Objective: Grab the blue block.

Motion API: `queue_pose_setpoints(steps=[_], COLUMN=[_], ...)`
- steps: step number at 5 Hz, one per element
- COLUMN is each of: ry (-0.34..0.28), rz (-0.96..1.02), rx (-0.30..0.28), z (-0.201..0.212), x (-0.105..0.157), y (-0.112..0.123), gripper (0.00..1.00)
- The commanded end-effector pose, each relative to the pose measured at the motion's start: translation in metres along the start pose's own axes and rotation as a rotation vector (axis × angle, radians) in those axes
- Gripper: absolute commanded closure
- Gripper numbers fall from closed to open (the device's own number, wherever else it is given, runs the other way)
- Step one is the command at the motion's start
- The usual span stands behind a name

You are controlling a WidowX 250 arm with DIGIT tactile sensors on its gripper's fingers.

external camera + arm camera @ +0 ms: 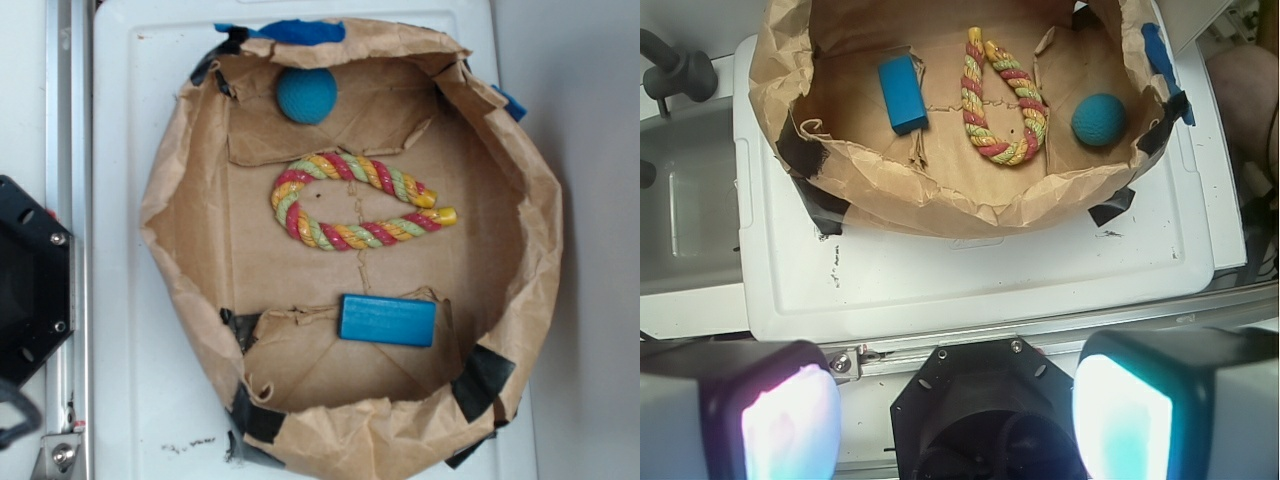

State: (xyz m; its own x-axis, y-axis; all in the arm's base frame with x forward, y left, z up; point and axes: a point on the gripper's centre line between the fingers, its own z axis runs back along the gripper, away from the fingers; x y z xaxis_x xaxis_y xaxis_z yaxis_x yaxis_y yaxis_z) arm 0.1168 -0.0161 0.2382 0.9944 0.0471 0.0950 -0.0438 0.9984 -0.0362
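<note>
The flat bright-blue rectangular block (pixel 902 93) is found lying inside the crumpled brown paper basket (pixel 940 195), beside the multicoloured rope toy (pixel 1002 95); the gripper (pixel 955 420) is held wide open, well clear.

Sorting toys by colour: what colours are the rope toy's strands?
Red, yellow and pale green twisted strands on the rope toy, clearest in the exterior view.

You see a white plastic lid (pixel 130 300) as the work surface; on it sits a brown paper-bag nest (pixel 180 180), taped down.
</note>
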Motion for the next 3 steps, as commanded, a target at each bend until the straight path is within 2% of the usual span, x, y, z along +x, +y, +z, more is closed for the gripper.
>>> queue_pose_setpoints(steps=[1,2,3], ry=[0.0,-0.02,0.013], rz=[0.0,0.026,-0.056], rx=[0.0,0.015,-0.011], z=[0.0,-0.005,-0.014], x=[0.0,0.05,0.082], y=[0.0,0.003,-0.002], gripper=[0.0,0.0,0.0])
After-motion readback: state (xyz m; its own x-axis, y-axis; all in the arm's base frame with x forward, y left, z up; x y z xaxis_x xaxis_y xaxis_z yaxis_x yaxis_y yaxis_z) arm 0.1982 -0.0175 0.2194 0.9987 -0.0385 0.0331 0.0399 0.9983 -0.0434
